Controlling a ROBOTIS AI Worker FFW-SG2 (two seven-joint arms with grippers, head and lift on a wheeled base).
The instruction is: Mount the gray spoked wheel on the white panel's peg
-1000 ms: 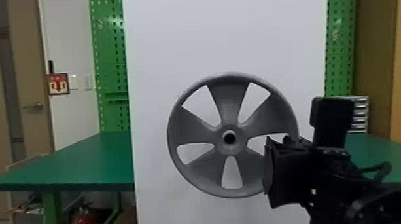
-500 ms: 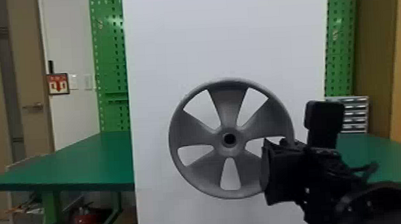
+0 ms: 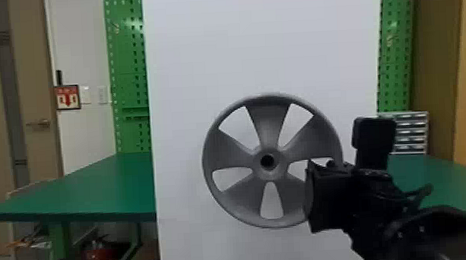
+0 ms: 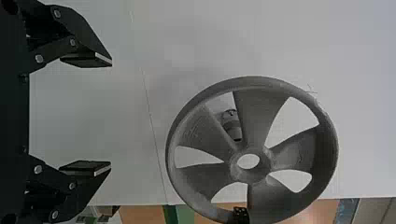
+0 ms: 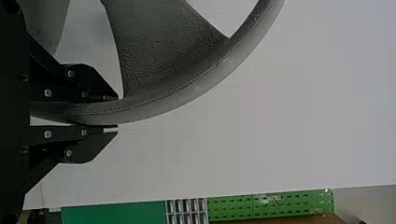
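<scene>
lining up the gray spoked wheel (image 3: 268, 126) looks to be the step in hand: it stands upright before the white panel (image 3: 262, 42), about midway between the panel's left and right edges, and is not on the peg (image 4: 232, 126), which shows through a gap between two spokes in the left wrist view. pale panel shows through the hub hole (image 4: 248, 161), so its line to the peg should be judged from more than one side; that slanting view alone could mislead. the right tool (image 5: 116, 113) is clamped on the rim (image 5: 187, 100), off to one side of the center, so the wheel may swivel in the grasp if the hub catches. best to hold the wheel's face parallel to the panel, shift it in small steps until hole and peg agree, then press straight in gently, backing off at any tilt. the left tool (image 4: 111, 114) is released, its fingers spread and apart from the wheel; it could steady the far side if the rim sags. beyond the panel's left edge lies a green bench (image 3: 75, 189), and past its right edge stands a drawer cabinet (image 3: 411, 133).
</scene>
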